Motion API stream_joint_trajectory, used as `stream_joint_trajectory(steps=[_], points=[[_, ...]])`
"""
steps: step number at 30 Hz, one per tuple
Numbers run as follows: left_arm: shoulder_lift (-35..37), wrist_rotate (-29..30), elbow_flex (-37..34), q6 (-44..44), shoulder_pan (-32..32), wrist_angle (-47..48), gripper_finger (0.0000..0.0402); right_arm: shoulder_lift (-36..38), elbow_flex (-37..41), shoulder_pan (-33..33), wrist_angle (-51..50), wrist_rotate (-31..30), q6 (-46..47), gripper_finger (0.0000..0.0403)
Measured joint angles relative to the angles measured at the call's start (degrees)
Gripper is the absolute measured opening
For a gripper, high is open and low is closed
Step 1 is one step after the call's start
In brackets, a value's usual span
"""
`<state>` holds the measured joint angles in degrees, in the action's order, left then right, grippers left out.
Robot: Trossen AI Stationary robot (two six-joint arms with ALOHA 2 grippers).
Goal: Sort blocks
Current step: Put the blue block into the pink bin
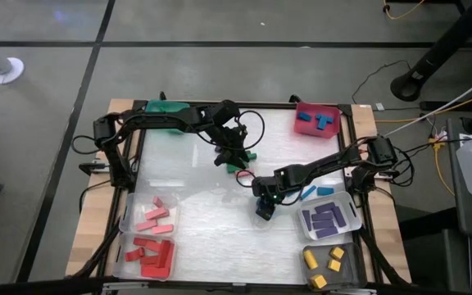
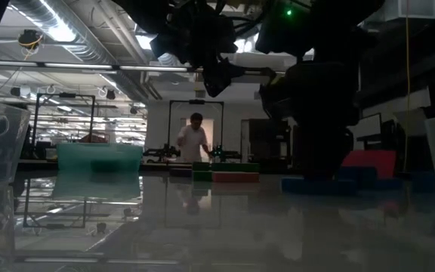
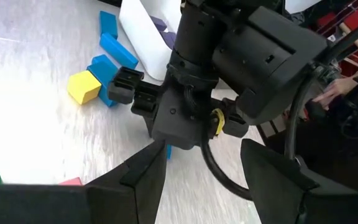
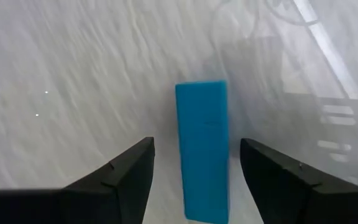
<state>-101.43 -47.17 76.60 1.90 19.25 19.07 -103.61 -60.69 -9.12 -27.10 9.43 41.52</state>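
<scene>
A blue block [image 4: 202, 149] lies flat on the white table, its length running along my right gripper's fingers. My right gripper [image 4: 196, 146] is open and points down over it, one finger on each side with a gap to the block; in the high view the gripper [image 1: 265, 205] is right of the table's middle. My left gripper [image 1: 234, 156] hangs open and empty above the table's middle, near green blocks [image 1: 244, 161]. In the left wrist view a yellow block [image 3: 82, 86] and blue blocks [image 3: 115, 48] lie beyond the right arm.
A green bin [image 1: 166, 107] stands at the far left and a red bin [image 1: 318, 119] holding blue blocks at the far right. Clear bins hold pink [image 1: 150, 215], red [image 1: 147, 254] and purple [image 1: 328, 220] blocks, and a dark grey bin holds yellow [image 1: 324, 266] blocks. Two loose blue blocks [image 1: 316, 192] lie by the purple bin.
</scene>
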Motion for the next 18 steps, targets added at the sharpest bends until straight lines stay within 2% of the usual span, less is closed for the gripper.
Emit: stream_joint_trajectory(steps=[11, 14, 18], points=[[0.0, -0.1, 0.0, 0.0, 0.0, 0.0, 0.0194, -2.0, -0.2, 0.0, -1.0, -2.6, -0.5, 0.0233], [0.0, -0.1, 0.0, 1.3, 0.0, 0.2, 0.0194, -3.5, -0.2, 0.0, -1.8, -3.3, -0.5, 0.0213], [0.0, -0.2, 0.0, 4.6, 0.0, 1.4, 0.0194, -4.4, -0.3, 0.1, -2.4, -4.1, -0.5, 0.0159]])
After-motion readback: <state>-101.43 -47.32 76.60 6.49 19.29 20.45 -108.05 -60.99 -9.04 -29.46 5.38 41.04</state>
